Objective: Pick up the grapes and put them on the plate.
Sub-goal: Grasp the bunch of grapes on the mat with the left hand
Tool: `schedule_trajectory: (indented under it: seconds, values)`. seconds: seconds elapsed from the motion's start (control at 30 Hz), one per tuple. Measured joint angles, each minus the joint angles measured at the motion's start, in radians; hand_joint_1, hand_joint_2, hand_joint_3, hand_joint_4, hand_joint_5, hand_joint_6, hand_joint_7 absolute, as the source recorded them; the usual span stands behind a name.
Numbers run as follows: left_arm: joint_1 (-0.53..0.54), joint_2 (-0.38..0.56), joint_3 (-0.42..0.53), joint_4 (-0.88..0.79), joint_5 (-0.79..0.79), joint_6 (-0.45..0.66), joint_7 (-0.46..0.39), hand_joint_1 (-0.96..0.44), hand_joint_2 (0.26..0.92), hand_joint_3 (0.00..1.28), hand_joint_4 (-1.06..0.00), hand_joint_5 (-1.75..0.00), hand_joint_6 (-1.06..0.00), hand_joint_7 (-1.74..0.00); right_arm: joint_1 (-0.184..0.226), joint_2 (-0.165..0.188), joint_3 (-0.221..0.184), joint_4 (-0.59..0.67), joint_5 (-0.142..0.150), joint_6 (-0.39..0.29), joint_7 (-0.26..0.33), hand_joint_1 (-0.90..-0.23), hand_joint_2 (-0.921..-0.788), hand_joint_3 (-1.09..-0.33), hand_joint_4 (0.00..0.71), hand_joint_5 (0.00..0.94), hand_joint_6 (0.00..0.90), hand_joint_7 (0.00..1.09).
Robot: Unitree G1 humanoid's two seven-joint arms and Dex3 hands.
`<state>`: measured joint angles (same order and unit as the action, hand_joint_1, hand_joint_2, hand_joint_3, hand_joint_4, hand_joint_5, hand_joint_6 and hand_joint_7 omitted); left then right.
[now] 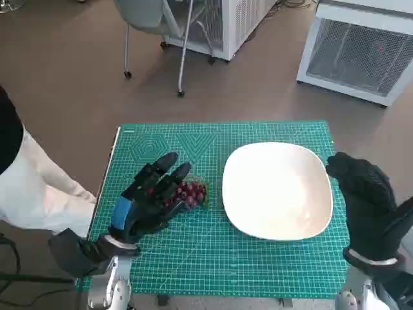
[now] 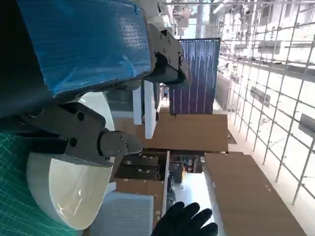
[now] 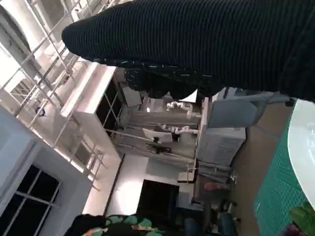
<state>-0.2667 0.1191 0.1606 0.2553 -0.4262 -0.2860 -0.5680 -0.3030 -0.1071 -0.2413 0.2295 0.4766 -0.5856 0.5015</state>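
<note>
Head view shows the left robot hand (image 1: pixel 147 195) over the bunch of red grapes (image 1: pixel 191 192), fingers spread; whether it touches them, I cannot tell, but it does not grip yet. The grapes lie on the green cutting mat (image 1: pixel 213 265) covering the bench, just beside the white plate (image 1: pixel 277 190). The right robot hand (image 1: pixel 362 194) waits beside the plate's right edge; its grip is unclear. Judging so, the grasp has not begun; next comes any lowering still needed, closing, lifting, and carrying rightward.

grapes (image 1: pixel 191 192): partly hidden under the left hand's (image 1: pixel 147 194) fingers; contact cannot be told
right hand (image 1: pixel 364 200): wrist cut off at the head view's lower edge (grasp unclear)
plate (image 3: pixel 302 147): only a sliver shows in the right wrist view
</note>
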Motion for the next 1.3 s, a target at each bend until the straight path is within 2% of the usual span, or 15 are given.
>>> schedule_trajectory:
  seconds: [1.3]
  values:
    - [-0.003,-0.005,-0.003,0.010,0.020,-0.003,0.000,-0.10,0.921,0.26,-0.47,0.00,-0.32,-0.39,-0.015,-0.002,-0.005,0.012,0.000,-0.004,0.007,-0.417,-0.921,-0.581,0.549,0.253,0.243,0.84]
